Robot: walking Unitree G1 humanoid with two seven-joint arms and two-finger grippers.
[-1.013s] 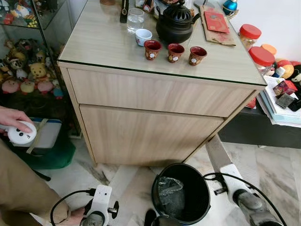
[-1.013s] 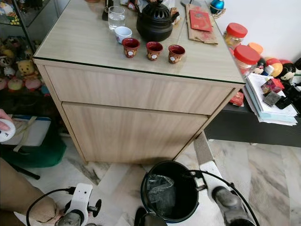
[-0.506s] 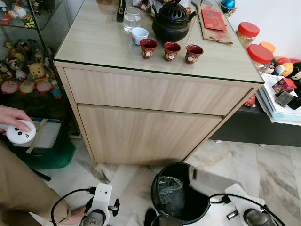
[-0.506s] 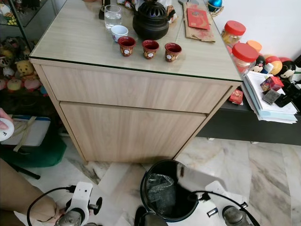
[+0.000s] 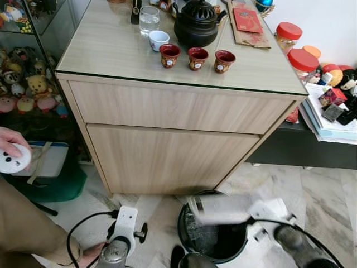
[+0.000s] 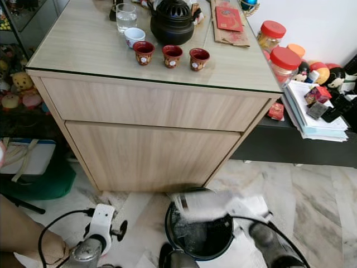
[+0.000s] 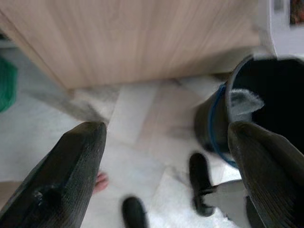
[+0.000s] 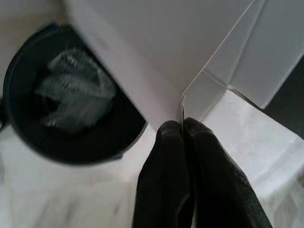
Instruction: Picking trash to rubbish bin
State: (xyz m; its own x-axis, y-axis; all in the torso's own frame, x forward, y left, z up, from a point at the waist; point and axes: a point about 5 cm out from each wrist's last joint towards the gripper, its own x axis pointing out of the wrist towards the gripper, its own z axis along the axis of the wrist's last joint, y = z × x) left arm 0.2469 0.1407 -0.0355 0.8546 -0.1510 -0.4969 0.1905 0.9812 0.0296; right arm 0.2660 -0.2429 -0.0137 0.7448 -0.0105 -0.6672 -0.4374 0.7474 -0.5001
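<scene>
White carton (image 8: 190, 52) pinched over bin (image 5: 187, 234).

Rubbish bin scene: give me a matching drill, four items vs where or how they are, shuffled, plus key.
1. white carton
2. rubbish bin
3. black teapot
4. left gripper

A. on the cabinet top, behind three red cups
B. open, above the floor
C. pinched by the right gripper, over the bin
D. on the floor before the cabinet

Pairs: 1-C, 2-D, 3-A, 4-B
</scene>
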